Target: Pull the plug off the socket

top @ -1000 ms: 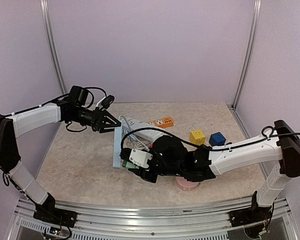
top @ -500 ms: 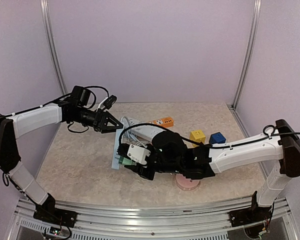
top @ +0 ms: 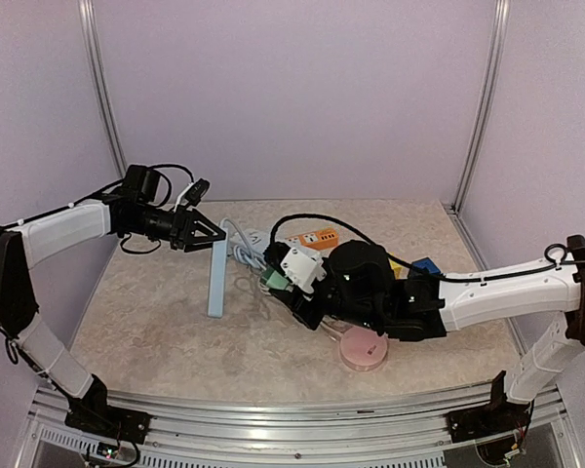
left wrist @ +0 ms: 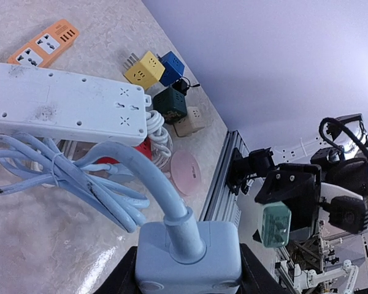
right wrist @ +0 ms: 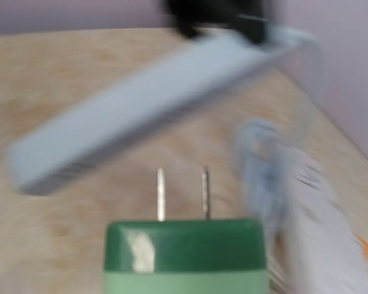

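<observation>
- Left arm [top: 68, 229]: reaches in from the table's left side. The left jaws are closed partway on the cable end of the light-blue socket strip [top: 216, 278], with one black finger [left wrist: 124, 277] pressed to each side of its housing.
- Light-blue socket strip: held up at its top end and hanging steeply. Whether its lower end touches the surface of the table [top: 156, 331] cannot be told. Its pale blue cable [left wrist: 80, 177] leaves the gripped end and lies in a bundled coil.
- Right arm [top: 497, 292]: stretches across the table from the right. The right jaws are partly closed on the green plug [top: 271, 281].
- Green plug: out of the socket and held in the air just to the right of the strip, clearly apart from it. In the right wrist view both metal prongs [right wrist: 161, 195] stand bare, pointing toward the blurred blue strip.
- White power strip [left wrist: 67, 113]: lies flat behind the cable coil, and the orange power strip [top: 317, 237] lies beyond it.
- Small cubes — yellow [left wrist: 144, 68], blue [left wrist: 170, 66], dark green [left wrist: 170, 104] and beige [left wrist: 189, 122] — are clustered near the white strip's end.
- Pink disc [top: 361, 349]: lies flat on the table, under the right arm's forward end.
</observation>
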`<state>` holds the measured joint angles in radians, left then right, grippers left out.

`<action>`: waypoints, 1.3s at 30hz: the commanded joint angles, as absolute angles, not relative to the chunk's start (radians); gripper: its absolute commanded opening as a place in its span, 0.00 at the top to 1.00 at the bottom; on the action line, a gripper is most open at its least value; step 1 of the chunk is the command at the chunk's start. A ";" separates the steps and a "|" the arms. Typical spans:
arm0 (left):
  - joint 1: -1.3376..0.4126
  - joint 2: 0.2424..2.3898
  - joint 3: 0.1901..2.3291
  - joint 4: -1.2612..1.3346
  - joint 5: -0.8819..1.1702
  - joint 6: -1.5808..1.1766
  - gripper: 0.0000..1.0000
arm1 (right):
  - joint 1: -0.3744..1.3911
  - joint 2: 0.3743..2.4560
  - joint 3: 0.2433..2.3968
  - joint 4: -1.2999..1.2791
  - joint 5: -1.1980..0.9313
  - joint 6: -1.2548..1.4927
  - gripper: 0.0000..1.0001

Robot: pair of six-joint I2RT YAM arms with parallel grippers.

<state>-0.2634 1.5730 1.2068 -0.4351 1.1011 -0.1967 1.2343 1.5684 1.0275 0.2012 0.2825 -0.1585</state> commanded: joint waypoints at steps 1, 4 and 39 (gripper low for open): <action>-0.233 1.499 1.238 -0.356 1.125 -0.185 0.79 | 1.171 1.499 0.980 0.157 0.447 -0.016 1.00; -0.216 1.487 1.234 -0.347 1.114 -0.198 0.79 | 1.103 1.494 0.989 0.064 0.485 0.081 1.00; -0.137 1.639 1.253 -0.471 0.891 -0.276 0.71 | 0.654 1.865 1.163 -0.304 0.321 0.260 0.90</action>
<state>-0.1509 1.5951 1.2076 -0.4629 0.9203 -0.2874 0.6765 1.8450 1.1603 -0.2810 0.3050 0.2523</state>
